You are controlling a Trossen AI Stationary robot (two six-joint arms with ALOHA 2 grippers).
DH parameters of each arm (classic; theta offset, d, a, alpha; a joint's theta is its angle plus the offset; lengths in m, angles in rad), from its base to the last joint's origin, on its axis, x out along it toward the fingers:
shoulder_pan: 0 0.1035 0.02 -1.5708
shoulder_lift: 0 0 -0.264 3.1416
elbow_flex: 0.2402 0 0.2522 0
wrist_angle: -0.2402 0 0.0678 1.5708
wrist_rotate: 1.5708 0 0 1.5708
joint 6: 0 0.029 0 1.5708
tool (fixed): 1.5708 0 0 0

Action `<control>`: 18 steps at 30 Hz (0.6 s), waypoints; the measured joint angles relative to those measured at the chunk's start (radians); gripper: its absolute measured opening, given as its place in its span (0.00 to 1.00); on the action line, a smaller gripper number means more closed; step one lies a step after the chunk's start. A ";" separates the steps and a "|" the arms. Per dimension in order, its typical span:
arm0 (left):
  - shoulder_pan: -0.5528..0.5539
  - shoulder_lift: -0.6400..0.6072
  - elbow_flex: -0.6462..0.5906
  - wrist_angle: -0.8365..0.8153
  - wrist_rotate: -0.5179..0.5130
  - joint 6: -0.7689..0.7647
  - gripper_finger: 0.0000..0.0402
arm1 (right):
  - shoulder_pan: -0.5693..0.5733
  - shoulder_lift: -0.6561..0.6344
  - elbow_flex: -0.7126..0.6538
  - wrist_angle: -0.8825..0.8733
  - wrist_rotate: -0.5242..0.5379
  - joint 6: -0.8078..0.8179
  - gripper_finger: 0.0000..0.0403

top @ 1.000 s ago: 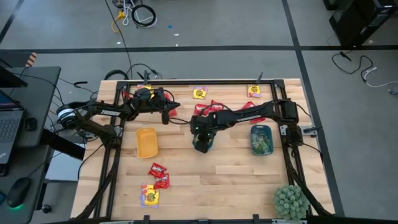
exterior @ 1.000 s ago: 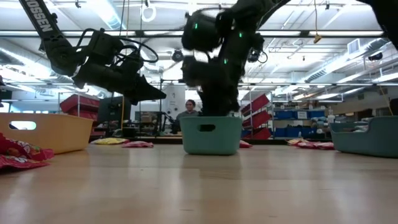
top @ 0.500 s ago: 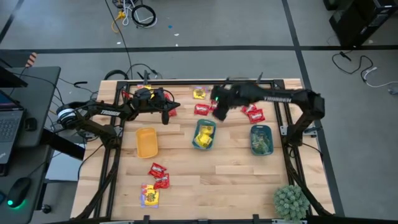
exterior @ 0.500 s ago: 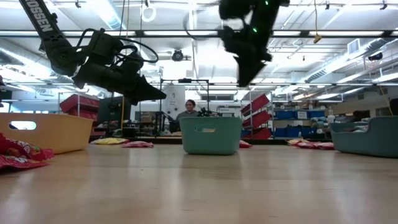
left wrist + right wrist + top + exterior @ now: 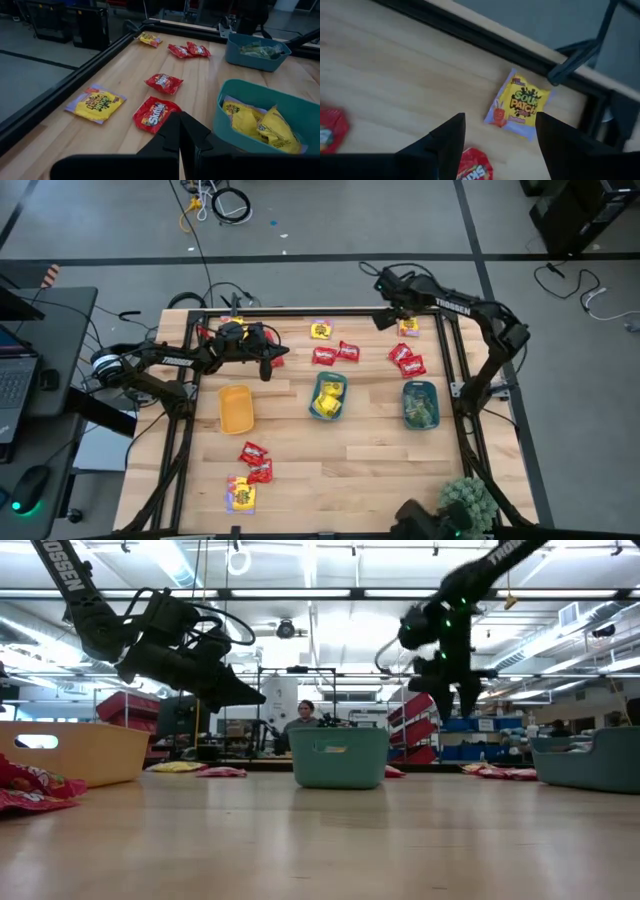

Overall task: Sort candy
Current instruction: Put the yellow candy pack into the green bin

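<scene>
Candy packets lie on the wooden table: yellow ones by the far edge and red ones in the far middle. My right gripper hangs open above the far edge. In its wrist view a yellow packet lies flat on the table below and beyond the spread fingers, untouched. My left gripper is shut on nothing, in the air at the far left above a red packet. The middle teal tray holds yellow packets.
A second teal tray with green candy stands at the right, and a yellow-orange tray at the left. More red packets and a yellow one lie near the front left. A spiky green plant fills the front right corner.
My right gripper has risen out of the middle teal tray and swung up toward the table's far edge and right, ending above the yellow packet there. The tray it had covered now shows with yellow packets inside.
</scene>
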 joint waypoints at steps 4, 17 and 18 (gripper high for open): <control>0.000 0.000 0.000 -0.002 0.000 0.001 0.00 | -0.066 0.000 -0.072 0.092 -0.053 0.020 0.56; 0.000 0.000 0.000 -0.011 0.000 0.000 0.00 | -0.122 0.000 -0.180 0.236 -0.056 -0.013 0.39; 0.000 0.000 0.000 -0.011 -0.001 0.000 0.00 | -0.120 0.000 -0.175 0.225 -0.059 -0.012 0.38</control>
